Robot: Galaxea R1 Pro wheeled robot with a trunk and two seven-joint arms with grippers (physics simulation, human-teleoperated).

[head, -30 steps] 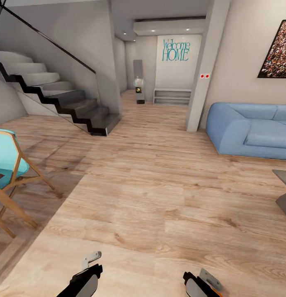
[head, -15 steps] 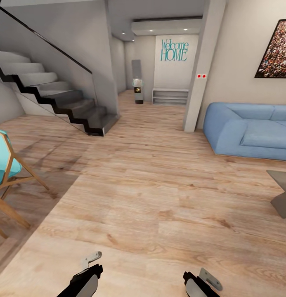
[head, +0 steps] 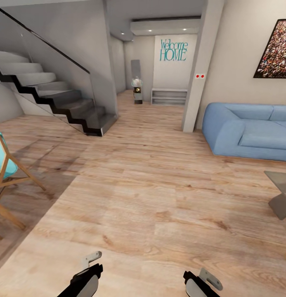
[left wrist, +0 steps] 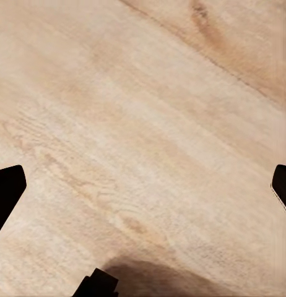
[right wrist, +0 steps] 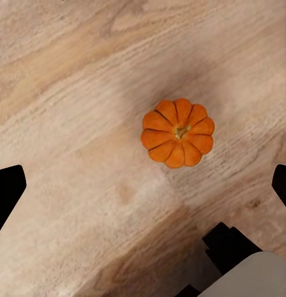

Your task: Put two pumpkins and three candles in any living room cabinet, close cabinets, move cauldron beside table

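Your head camera is swinging slightly rightward compared with a second ago: the turquoise chair (head: 3, 165) is slipping further off the left edge, and the blue sofa (head: 248, 130) and the grey desk (head: 281, 187) at the right edge are sliding further into view, while your two arms are keeping their places at the bottom of the picture.

You are looking across a pale wooden floor (head: 143, 194) toward a hallway with a "Welcome HOME" sign (head: 173, 50) on its far wall, a dark staircase (head: 56, 99) rising at the left and a framed picture (head: 275, 49) hanging above the sofa.

Your left gripper (left wrist: 143, 185) is pointing down at bare floorboards; its dark fingertips (left wrist: 7, 189) are sitting at opposite edges of the left wrist view, so the jaws are standing wide with nothing between them. Your right gripper (right wrist: 143, 185) is also spread wide, its fingertips (right wrist: 7, 189) showing at either edge of the right wrist view.

One pumpkin (right wrist: 177, 132) is lying on the floor below the right gripper, stem up, orange and ribbed, untouched by the jaws and sitting off to one side of the midline between the fingertips.
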